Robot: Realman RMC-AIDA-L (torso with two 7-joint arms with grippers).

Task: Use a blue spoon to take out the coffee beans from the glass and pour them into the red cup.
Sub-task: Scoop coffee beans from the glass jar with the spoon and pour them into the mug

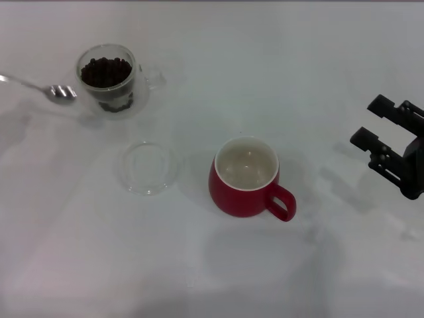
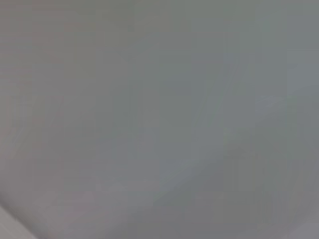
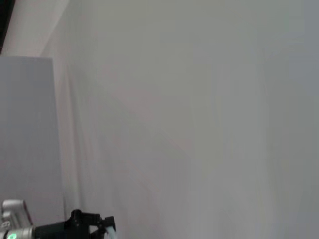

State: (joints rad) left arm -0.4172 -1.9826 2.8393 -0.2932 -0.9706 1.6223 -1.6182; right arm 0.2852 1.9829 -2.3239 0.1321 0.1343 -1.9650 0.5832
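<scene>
The silver spoon point(image 1: 40, 88) came in from the far left edge, its long axis running left to right and its bowl just left of the glass point(image 1: 110, 78) of coffee beans point(image 1: 105, 71). Its holder was out of view. The right pincer point(image 1: 384, 132), fingers apart, waited right of the red cup point(image 1: 246, 176).

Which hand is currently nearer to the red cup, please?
The right. The right hand hovers open off to the red cup's right, on its handle side. The left hand is outside the head view, beyond the left edge where the silver spoon enters.
</scene>
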